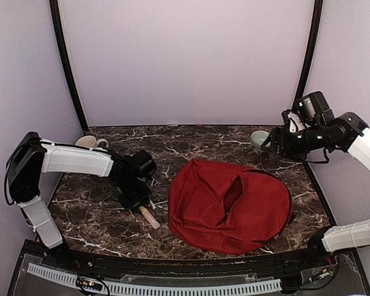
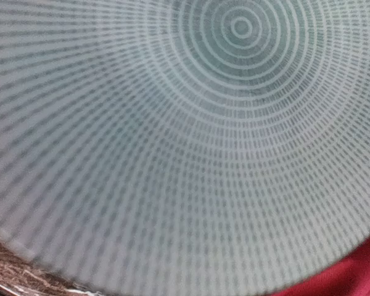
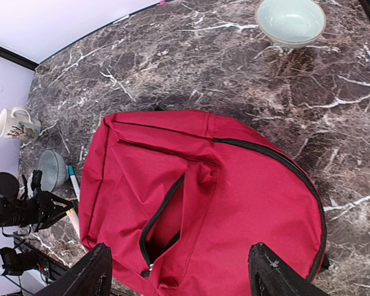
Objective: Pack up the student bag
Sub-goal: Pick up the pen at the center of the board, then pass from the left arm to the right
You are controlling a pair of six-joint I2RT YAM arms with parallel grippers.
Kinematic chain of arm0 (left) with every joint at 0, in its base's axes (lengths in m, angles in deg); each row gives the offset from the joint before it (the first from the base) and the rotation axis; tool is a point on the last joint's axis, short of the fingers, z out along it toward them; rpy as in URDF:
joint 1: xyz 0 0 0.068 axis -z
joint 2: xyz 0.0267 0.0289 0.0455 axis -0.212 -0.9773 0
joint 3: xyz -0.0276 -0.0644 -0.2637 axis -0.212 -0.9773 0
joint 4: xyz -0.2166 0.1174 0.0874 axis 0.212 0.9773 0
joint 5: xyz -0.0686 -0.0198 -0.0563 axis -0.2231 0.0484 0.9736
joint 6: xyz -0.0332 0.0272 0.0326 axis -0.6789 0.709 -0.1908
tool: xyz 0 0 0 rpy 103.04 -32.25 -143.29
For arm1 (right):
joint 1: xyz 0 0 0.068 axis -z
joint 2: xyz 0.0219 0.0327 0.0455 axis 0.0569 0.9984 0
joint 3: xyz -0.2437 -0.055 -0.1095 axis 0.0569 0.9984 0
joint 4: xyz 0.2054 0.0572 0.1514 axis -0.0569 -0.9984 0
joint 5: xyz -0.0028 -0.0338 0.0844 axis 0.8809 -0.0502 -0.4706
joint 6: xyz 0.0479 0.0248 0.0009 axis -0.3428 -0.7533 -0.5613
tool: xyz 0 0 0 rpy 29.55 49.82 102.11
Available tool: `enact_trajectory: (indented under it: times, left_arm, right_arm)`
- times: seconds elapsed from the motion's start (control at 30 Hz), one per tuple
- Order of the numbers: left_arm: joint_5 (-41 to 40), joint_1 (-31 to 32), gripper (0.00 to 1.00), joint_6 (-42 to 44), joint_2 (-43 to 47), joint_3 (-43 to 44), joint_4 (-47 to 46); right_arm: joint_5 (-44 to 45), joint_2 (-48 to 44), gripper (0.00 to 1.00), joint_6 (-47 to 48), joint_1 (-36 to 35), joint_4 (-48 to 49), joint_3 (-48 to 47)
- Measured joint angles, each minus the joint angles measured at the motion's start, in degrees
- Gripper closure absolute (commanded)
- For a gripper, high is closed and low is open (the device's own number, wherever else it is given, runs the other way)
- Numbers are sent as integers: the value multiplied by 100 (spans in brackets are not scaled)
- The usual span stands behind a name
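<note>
I operate in a laboratory test cell; pale panels (image 1: 185, 61) enclose my marble-pattern desk (image 1: 105, 225); black posts (image 1: 66, 68) rise at its far corners; a slotted cable duct (image 1: 172, 287) lines its near edge.

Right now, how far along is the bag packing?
Barely started. The student bag lies unzipped, nothing visibly inside. The left gripper is down beside a striped bowl, closed at the end of a pinkish stick; grip unclear. The right gripper hangs open, empty. A mug and second bowl wait outside.

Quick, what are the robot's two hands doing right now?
Left gripper: close over a patterned bowl; closed at the end of a pinkish stick; whether it holds it cannot be told.
Right gripper: open, holding nothing.
</note>
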Motion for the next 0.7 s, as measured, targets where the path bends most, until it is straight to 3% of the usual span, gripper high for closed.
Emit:
enact_trajectory:
  times: [0.37, 0.7]
  left_arm:
    - [-472, 142, 100, -533, 2002, -271, 184]
    - [-758, 422, 100, -1165, 2389, 68, -251]
  right_arm:
    - [-940, 468, 23, 66, -2, 802, -55]
    - [-1620, 1008, 21, 387, -619, 1646, -267]
